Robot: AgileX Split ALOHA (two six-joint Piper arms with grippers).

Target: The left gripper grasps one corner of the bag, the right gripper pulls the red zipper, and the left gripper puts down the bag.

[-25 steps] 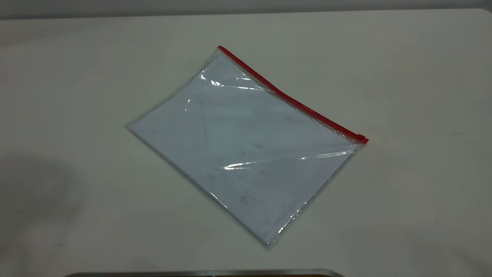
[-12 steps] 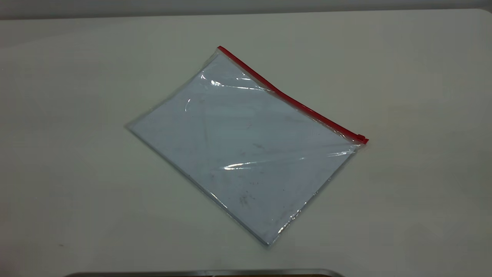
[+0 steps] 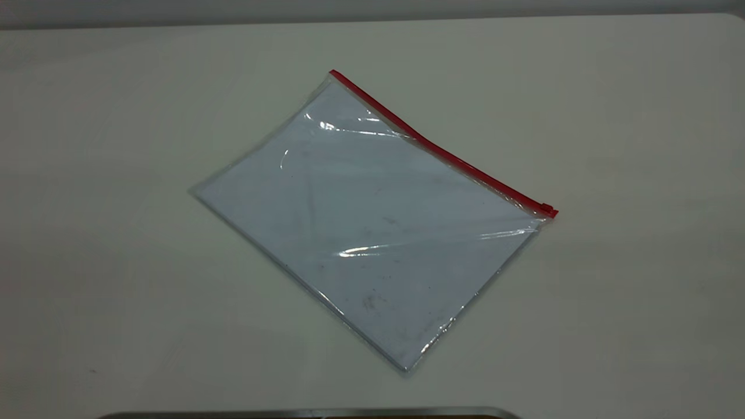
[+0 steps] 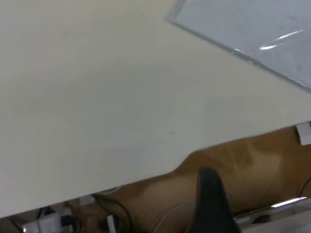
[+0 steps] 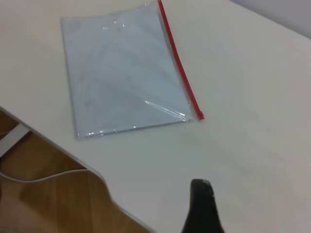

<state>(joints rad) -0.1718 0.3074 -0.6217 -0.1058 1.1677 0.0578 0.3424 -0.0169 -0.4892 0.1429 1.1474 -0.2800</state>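
Note:
The bag (image 3: 372, 227) lies flat on the white table, a clear bluish pouch turned diagonally. Its red zipper (image 3: 442, 152) runs along the far right edge, with the small slider tab (image 3: 547, 208) at the right-hand end. The corner of the bag (image 3: 333, 75) at the zipper's other end lies free on the table. Neither gripper shows in the exterior view. The left gripper (image 4: 209, 194) hangs beyond the table's edge, far from the bag (image 4: 257, 24). The right gripper (image 5: 201, 199) is over bare table, well short of the bag (image 5: 124, 73) and its zipper (image 5: 179, 63).
The table (image 3: 640, 116) has bare surface all round the bag. A metal strip (image 3: 308, 413) lies along the near edge. The wrist views show the table's curved edge, a wooden floor (image 5: 53, 194) and cables (image 4: 116, 213) below.
Faint shadows on the table at the lower left and lower right have faded. The bag has not moved.

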